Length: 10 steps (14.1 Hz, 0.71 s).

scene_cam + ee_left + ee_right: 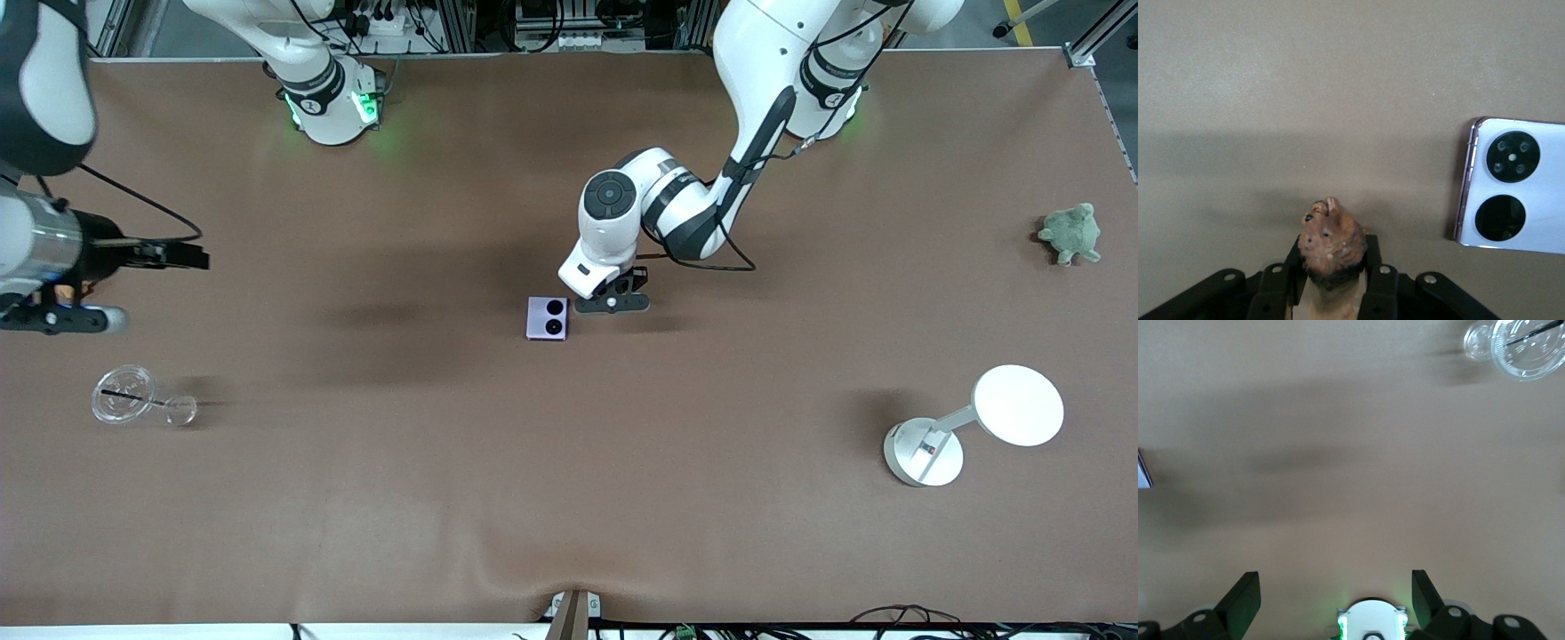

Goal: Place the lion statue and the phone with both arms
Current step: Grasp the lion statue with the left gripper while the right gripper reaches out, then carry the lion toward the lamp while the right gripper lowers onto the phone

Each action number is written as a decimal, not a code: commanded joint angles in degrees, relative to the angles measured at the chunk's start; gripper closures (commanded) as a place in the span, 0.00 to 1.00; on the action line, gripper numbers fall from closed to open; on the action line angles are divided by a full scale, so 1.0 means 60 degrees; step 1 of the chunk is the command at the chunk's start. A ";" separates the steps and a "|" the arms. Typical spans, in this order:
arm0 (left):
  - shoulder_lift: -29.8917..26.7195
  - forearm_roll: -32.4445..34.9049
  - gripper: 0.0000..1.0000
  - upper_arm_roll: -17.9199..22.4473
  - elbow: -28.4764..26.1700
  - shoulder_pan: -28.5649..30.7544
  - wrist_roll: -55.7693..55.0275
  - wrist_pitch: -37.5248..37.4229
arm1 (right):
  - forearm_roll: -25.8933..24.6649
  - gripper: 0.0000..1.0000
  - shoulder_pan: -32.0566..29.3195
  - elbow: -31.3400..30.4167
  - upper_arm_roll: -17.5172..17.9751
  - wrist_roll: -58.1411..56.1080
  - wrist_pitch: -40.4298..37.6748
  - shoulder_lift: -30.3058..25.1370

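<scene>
- Front view, from the right arm's end of the table: the right gripper [1335, 603] hangs with its fingers spread wide and nothing between them, near a clear plastic cup standing upright.
- Mid-table, the pale lavender, nearly square folded phone [547, 318] lies flat, two black camera circles up.
- Just beside it, the left gripper [613, 302] is clamped on the small reddish-brown lion statue [1331, 241].
- Toward the left arm's end: a white round-headed desk lamp [976, 425] and a green plush turtle [1071, 233].
</scene>
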 commanded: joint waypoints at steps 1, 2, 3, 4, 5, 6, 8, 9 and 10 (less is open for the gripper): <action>-0.0169 0.0229 1.00 0.0009 0.0072 0.0057 -0.0205 -0.0002 | 0.0449 0.00 0.0229 -0.0061 0.0000 0.0570 0.0322 0.0141; -0.0300 0.0229 1.00 0.0067 0.0115 0.0130 -0.0175 -0.0002 | 0.0844 0.00 0.0214 -0.0149 0.0000 0.0570 0.0469 0.0141; -0.0374 0.0229 1.00 0.0140 0.0246 0.0262 -0.0218 -0.0031 | 0.1065 0.00 0.0287 -0.0252 0.0000 0.0744 0.0558 0.0141; -0.0418 0.0214 1.00 0.0141 0.0422 0.0596 -0.0190 -0.0176 | 0.1096 0.00 0.0462 -0.0282 0.0015 0.1224 0.0689 0.0156; -0.0390 0.0258 1.00 0.0126 0.0786 0.1180 -0.0102 -0.0439 | 0.1097 0.00 0.0782 -0.0326 0.0000 0.1780 0.0821 0.0228; -0.0390 0.0258 1.00 0.0126 0.1123 0.1635 0.0290 -0.0876 | 0.1097 0.00 0.1061 -0.0384 0.0015 0.2308 0.0982 0.0287; -0.0200 0.0243 1.00 0.0126 0.1798 0.2587 0.1591 -0.1917 | 0.1097 0.00 0.1661 -0.0705 0.0015 0.2868 0.1624 0.0463; -0.0112 0.0243 1.00 0.0126 0.2003 0.3056 0.2120 -0.1979 | 0.1097 0.00 0.1867 -0.0924 0.0015 0.2899 0.2078 0.0507; 0.0019 0.0258 1.00 0.0126 0.2223 0.3525 0.2603 -0.1979 | 0.1184 0.00 0.1986 -0.1159 0.0044 0.2899 0.2474 0.0652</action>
